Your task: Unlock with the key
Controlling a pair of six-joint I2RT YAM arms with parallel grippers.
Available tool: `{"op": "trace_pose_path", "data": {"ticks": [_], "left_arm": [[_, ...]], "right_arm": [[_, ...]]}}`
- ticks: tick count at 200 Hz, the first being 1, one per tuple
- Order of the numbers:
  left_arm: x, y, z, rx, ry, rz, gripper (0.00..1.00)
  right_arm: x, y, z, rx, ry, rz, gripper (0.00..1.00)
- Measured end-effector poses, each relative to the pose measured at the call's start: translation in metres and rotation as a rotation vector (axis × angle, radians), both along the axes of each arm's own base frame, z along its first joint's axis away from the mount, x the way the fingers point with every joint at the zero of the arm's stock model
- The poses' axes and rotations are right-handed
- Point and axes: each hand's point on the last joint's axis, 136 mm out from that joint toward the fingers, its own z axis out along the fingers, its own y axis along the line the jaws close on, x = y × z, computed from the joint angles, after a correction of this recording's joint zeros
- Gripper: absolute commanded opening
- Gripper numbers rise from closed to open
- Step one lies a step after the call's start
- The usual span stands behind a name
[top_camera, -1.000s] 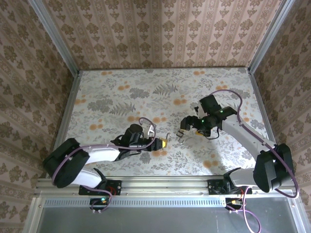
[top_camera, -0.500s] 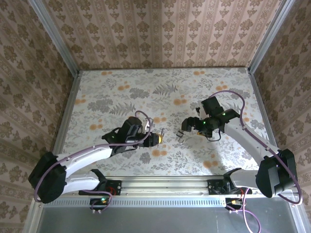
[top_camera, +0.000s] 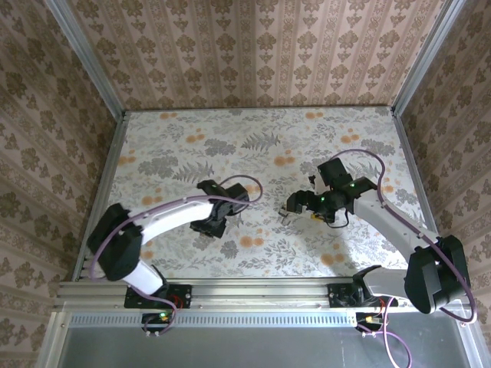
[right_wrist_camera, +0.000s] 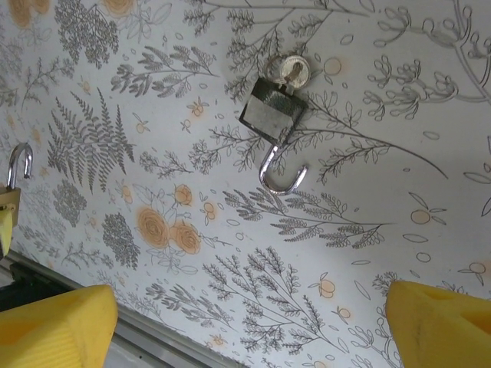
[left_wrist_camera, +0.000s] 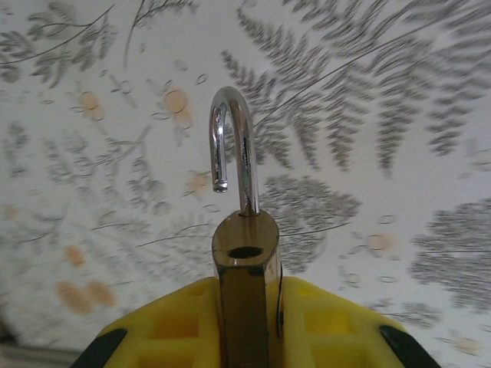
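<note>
Left gripper [left_wrist_camera: 245, 326] is clamped on the padlock [left_wrist_camera: 245, 257], its shackle [left_wrist_camera: 239, 130] standing open, held up over the table [top_camera: 192, 146]. There's bare floral top all round the padlock and the walls [top_camera: 253, 54] are well away. A second padlock with a key [right_wrist_camera: 274, 110] in it lies flat on the table off to the padlock's right, nothing between them. Right gripper [right_wrist_camera: 247, 322] hangs over the second padlock, fingers spread wide, not touching it.

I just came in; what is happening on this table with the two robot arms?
The left gripper is shut on a brass-gold padlock whose silver shackle stands open. The right gripper is open above the flowered table, where a darker metal padlock lies, its shackle open too, with what seems a small silver key in its base.
</note>
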Motion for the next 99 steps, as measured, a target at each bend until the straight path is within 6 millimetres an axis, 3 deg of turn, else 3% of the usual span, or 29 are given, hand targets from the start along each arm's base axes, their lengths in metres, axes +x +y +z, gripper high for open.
{"op": "trace_pose_path", "data": {"ticks": [33, 74, 99], "left_arm": [[0.005, -0.009, -0.018, 0.148, 0.016, -0.055, 0.00], [0.008, -0.032, -0.033, 0.170, 0.010, -0.086, 0.40], [0.007, -0.041, -0.036, 0.133, 0.003, -0.079, 0.50]], "right_arm": [[-0.008, 0.001, 0.002, 0.027, -0.011, 0.013, 0.92], [-0.011, 0.001, 0.012, 0.057, -0.052, 0.023, 0.93], [-0.013, -0.004, 0.012, 0.062, -0.061, 0.014, 0.94]]}}
